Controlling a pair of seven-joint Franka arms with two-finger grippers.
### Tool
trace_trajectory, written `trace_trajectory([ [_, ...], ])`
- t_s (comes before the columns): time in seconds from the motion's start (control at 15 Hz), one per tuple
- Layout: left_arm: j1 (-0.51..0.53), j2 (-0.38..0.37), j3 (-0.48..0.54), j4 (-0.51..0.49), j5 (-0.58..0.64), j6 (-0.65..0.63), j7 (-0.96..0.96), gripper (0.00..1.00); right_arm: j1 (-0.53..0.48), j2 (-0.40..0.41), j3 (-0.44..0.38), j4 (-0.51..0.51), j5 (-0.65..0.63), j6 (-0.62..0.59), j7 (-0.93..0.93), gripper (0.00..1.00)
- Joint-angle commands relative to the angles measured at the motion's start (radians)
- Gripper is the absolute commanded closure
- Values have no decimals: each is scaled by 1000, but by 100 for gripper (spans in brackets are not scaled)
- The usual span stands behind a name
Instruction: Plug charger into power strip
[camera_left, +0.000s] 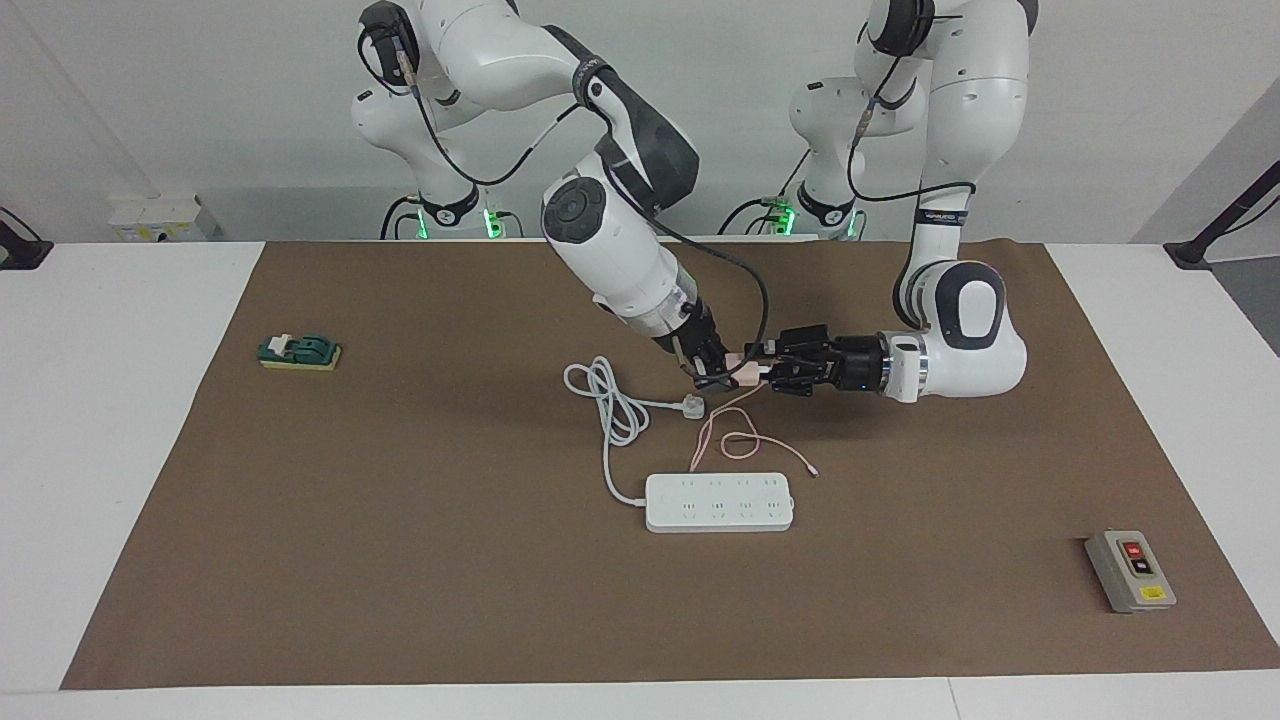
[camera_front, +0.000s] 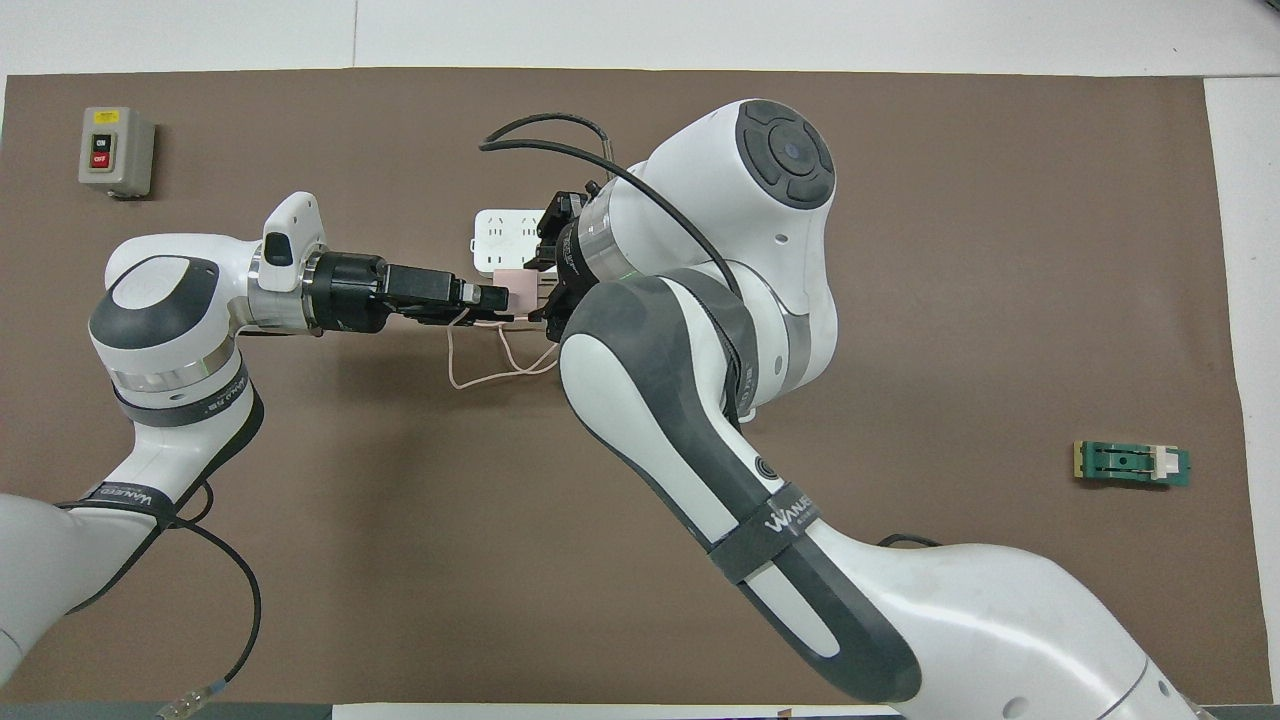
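Two arms meet in mid-air over the mat, power strip lying flat below. Right gripper grips the pink charger; left gripper is closing on it. Handover wants a firm left hold before release, prongs facing down.

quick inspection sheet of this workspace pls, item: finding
surface: brown mat on a white table
job's things: charger held in the air by the right gripper; power strip flat on the mat, nothing plugged in
clutter: grey button box; green block
grippers: right gripper shut on charger; left gripper at the charger
cables: pink cable dangling onto mat; white cord coiled, its plug loose
surroundings: black stands at the sides, white box behind the table
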Motion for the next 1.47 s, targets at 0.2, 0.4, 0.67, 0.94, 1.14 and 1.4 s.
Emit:
trace_trajectory([
  [0.2, -20, -31, 10, -32, -31, 48, 9, 91, -4, -10, -1, -7, 17, -9, -19, 100],
  [0.4, -20, -31, 10, -31, -29, 48, 13, 96, -16, -12, -1, -9, 44, -15, 13, 42],
  [0.67, -8, -30, 12, -14, -24, 25, 13, 95, -21, -17, -7, -1, 54, -16, 29, 0],
  [0.94, 61, -34, 18, 30, 15, -55, 7, 97, -45, -24, -12, 0, 57, -21, 30, 0],
  [1.14, 92, -34, 21, 102, 178, -40, 15, 97, -120, -66, -12, 2, 49, -55, 30, 0],
  [1.4, 123, -34, 24, 193, 317, -35, 4, 99, -257, -112, -13, 6, 40, -128, 12, 0],
])
